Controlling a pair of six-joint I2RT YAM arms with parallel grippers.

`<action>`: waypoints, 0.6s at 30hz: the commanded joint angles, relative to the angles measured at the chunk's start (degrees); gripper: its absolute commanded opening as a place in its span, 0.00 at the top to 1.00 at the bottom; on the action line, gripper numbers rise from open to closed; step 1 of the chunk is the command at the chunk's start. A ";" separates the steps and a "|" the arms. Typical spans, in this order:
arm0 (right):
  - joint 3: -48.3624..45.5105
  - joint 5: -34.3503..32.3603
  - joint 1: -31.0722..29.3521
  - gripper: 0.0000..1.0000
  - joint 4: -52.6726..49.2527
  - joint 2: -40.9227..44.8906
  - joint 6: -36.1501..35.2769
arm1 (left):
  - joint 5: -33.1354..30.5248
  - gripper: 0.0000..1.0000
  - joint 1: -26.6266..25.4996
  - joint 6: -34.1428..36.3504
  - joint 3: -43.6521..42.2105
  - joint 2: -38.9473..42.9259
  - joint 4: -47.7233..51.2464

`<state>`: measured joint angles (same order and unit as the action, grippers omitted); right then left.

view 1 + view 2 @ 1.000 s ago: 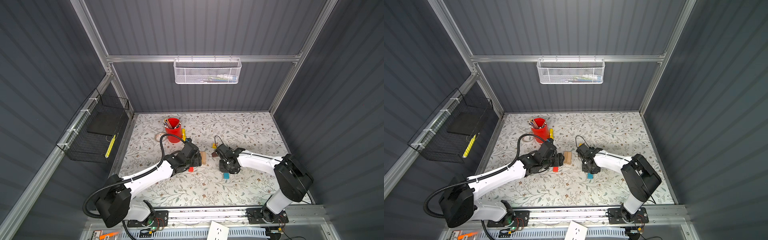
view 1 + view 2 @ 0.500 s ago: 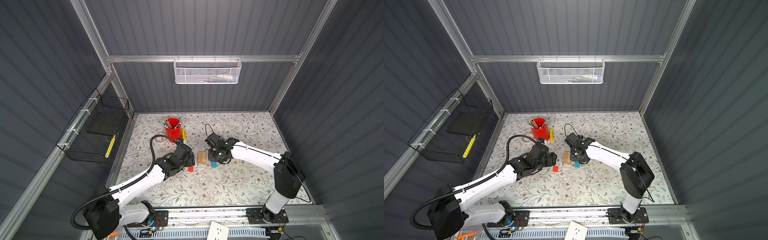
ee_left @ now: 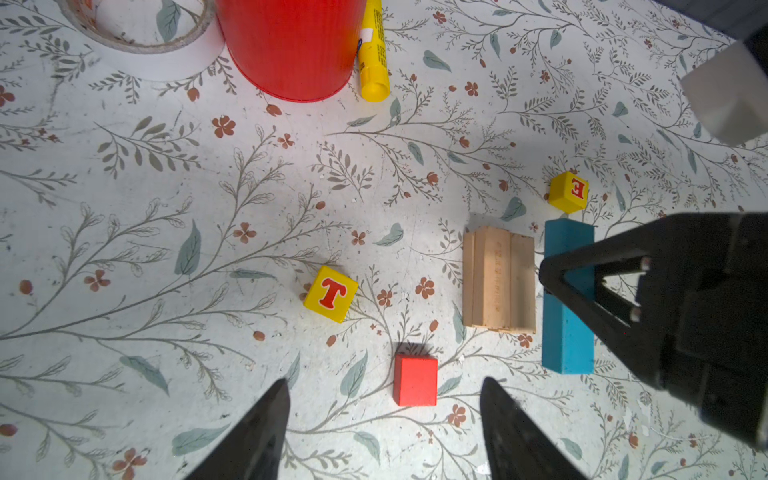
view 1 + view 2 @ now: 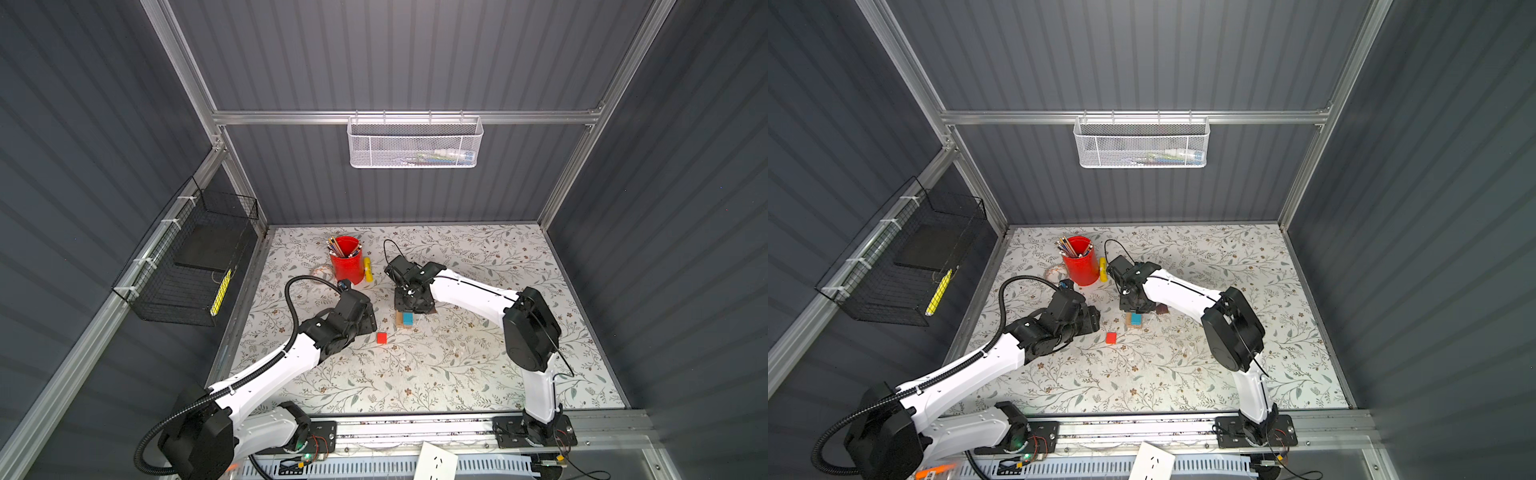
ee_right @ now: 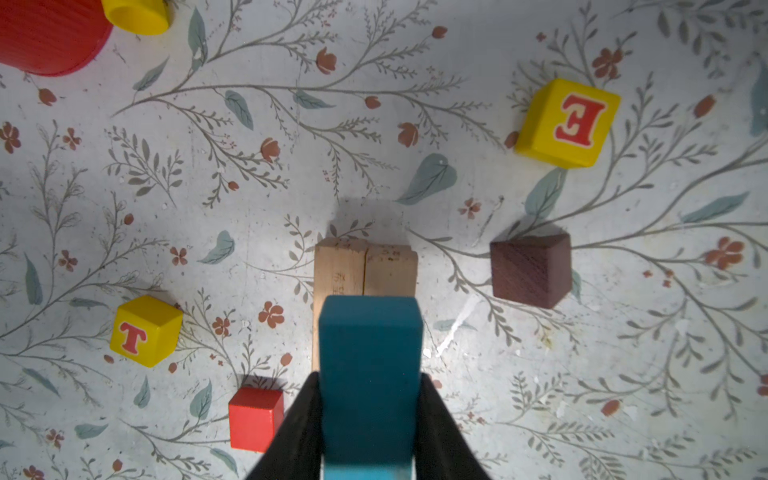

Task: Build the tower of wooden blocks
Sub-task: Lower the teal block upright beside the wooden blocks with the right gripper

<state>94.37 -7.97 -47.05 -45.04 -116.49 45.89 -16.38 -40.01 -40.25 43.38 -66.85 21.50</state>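
Right gripper (image 5: 370,379): black fingers clamped on the flat sides of the blue plank (image 5: 370,332), a matte painted bar with squared edges.
Tower spot: the blue plank is above two tan planks (image 5: 365,266) of raw, grained wood lying side by side mid-table; contact cannot be told.
Left gripper (image 3: 384,380): fingers spread, holding nothing, at 9 o'clock of the planks in both top views.
Red cube (image 4: 382,337): smooth, sharp-cornered, at 8 o'clock of the planks.
Dark brown piece (image 5: 530,270): grained, at 2 o'clock, apart.
Open room: bare floral table (image 4: 457,374) from 3 to 6 o'clock.
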 commanded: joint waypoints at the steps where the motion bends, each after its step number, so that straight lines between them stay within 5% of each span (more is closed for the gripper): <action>1: 2.75 -1.69 -0.24 0.73 -3.45 -1.92 1.12 | -1.03 0.27 0.44 -0.71 -0.39 0.88 0.76; 18: 6.87 -2.09 -0.33 0.73 -4.36 -6.64 2.19 | -0.84 0.26 0.58 -1.23 -0.22 0.23 0.54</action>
<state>99.53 -9.06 -47.07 -48.21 -121.49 47.44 -16.56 -39.90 -40.77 43.38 -66.85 21.43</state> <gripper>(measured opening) 0.331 0.737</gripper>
